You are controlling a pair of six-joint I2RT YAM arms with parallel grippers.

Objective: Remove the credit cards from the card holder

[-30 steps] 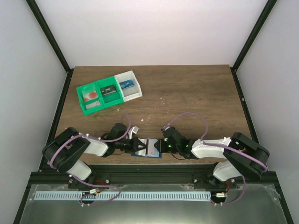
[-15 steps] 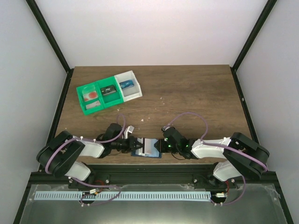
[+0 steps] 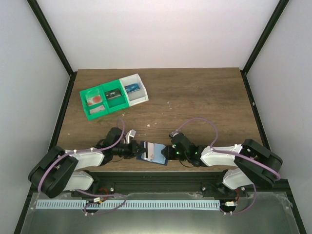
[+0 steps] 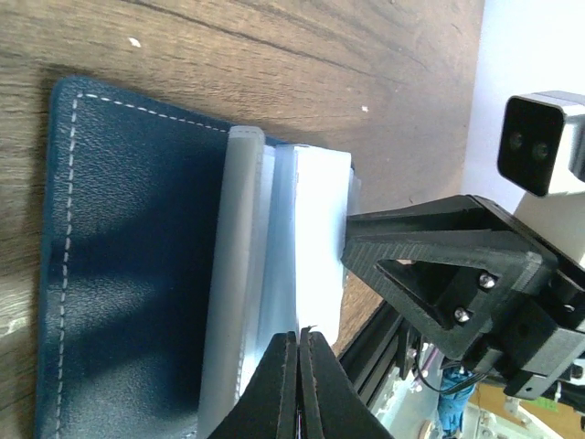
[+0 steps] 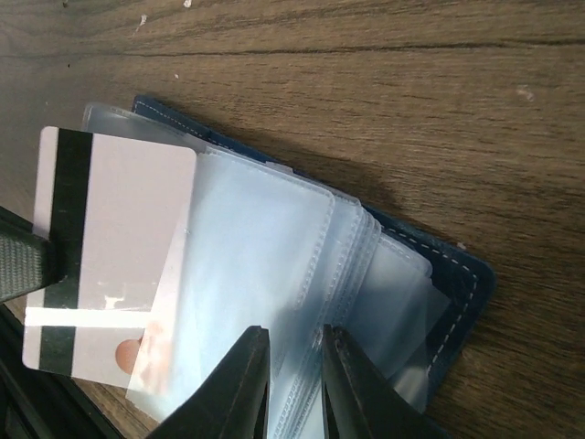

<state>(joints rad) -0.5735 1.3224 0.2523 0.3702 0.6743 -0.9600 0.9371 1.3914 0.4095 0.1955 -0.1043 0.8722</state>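
Observation:
The blue card holder (image 3: 157,157) lies open near the table's front edge, between both grippers. My right gripper (image 5: 294,366) is partly open at its clear plastic sleeves (image 5: 265,247), above the dark blue cover (image 5: 462,283). A pale credit card (image 5: 119,247) with a black stripe sticks most of the way out of a sleeve to the left. My left gripper (image 4: 299,340) is shut on that card's (image 4: 318,229) outer edge. In the top view the left gripper (image 3: 140,148) sits left of the holder and the right gripper (image 3: 165,153) sits right of it. Any other cards are hidden.
A green-and-white tray (image 3: 113,96) with three compartments holding small items stands at the back left. The black frame rail (image 3: 156,178) runs just in front of the card holder. Small crumbs dot the wooden table (image 3: 204,97).
My left gripper has drawn back to the left with the card, which now sticks further out of the sleeve. The right gripper has stayed on the holder.

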